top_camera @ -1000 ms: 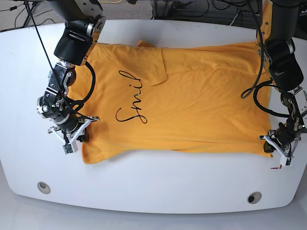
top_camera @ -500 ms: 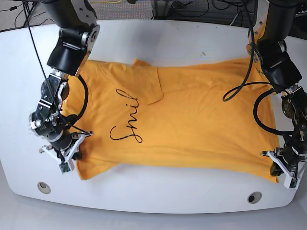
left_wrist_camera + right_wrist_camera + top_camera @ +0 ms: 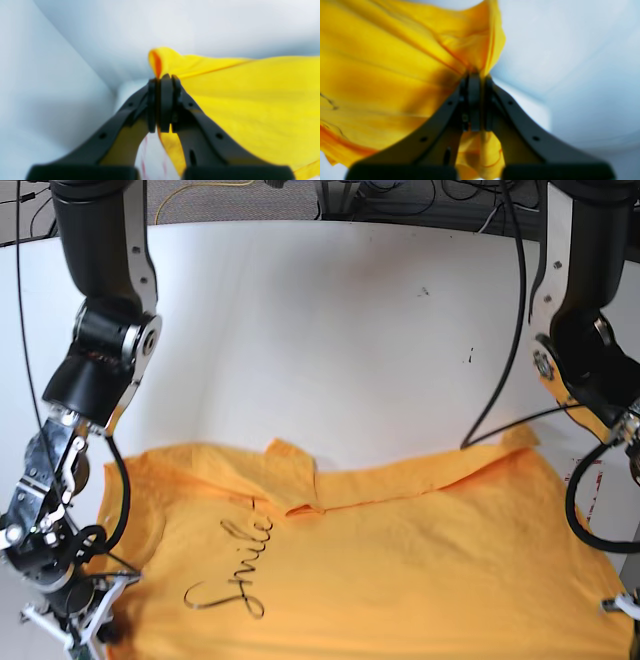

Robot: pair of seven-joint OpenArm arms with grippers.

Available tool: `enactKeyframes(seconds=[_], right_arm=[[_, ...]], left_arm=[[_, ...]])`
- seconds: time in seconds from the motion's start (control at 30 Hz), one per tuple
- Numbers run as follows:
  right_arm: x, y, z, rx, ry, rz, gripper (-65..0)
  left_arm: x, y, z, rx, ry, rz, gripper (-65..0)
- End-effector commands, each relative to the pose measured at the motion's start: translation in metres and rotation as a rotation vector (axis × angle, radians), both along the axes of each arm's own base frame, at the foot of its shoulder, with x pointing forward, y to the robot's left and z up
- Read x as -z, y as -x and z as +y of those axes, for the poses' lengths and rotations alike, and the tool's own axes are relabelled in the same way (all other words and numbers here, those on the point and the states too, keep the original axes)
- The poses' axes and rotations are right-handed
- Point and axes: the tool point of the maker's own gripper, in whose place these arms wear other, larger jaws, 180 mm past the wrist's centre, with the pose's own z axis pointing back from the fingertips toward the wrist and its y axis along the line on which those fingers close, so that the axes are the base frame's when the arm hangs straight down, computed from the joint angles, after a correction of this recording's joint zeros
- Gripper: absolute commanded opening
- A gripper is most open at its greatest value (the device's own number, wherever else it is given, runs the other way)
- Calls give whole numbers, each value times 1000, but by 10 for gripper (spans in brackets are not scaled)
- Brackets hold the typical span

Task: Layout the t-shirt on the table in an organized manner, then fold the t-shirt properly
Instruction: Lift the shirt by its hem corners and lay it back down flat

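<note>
The orange-yellow t-shirt (image 3: 400, 560) is held up in the air by both my grippers at the near side of the white table (image 3: 330, 330), its black "Smile" script facing up and one sleeve folded over the chest. My right gripper (image 3: 90, 625), at the lower left of the base view, is shut on a shirt corner; the right wrist view shows bunched fabric (image 3: 382, 62) pinched at the gripper (image 3: 475, 77). In the left wrist view, my left gripper (image 3: 163, 80) is shut on another shirt corner (image 3: 250, 100). In the base view it sits at the lower right edge (image 3: 625, 608), mostly cut off.
Red tape lines (image 3: 597, 480) mark the table at the right, near the left arm. Small dark marks (image 3: 469, 358) dot the far tabletop. Cables hang along both arms and lie behind the table's back edge.
Both grippers have pulled the t-shirt up and toward the near edge of the table. It now appears lower in the base view, its bottom part out of frame. Both grips stayed shut.
</note>
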Motion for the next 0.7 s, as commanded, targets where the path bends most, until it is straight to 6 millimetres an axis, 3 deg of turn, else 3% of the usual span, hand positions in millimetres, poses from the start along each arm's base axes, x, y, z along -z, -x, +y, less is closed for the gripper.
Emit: enactKeyframes(seconds=[0.0,0.07,0.17,0.33,0.53,0.67], right_arm=[[-75,0,-14,41,64,-121,-650],[-109,1,-14,48,98,-166,-650],[-143,5,-14,57,126,-213,-650],[-177,13,-18,89,142,-243,-650],[-175,21,-30,139,155,-212,-650],[-143,31,-32,157,203,-172,-650]], left_arm=[[-64,11,10,-31,-5,-142,-650],[-93,13,10,-26,2,-196,-650],[-126,16,7,-16,-18,-243,-650],[-148,16,9,-11,-34,-260,-650],[-136,12,8,-8,-39,-233,-650],[-90,2,8,-12,-46,-128,-650]])
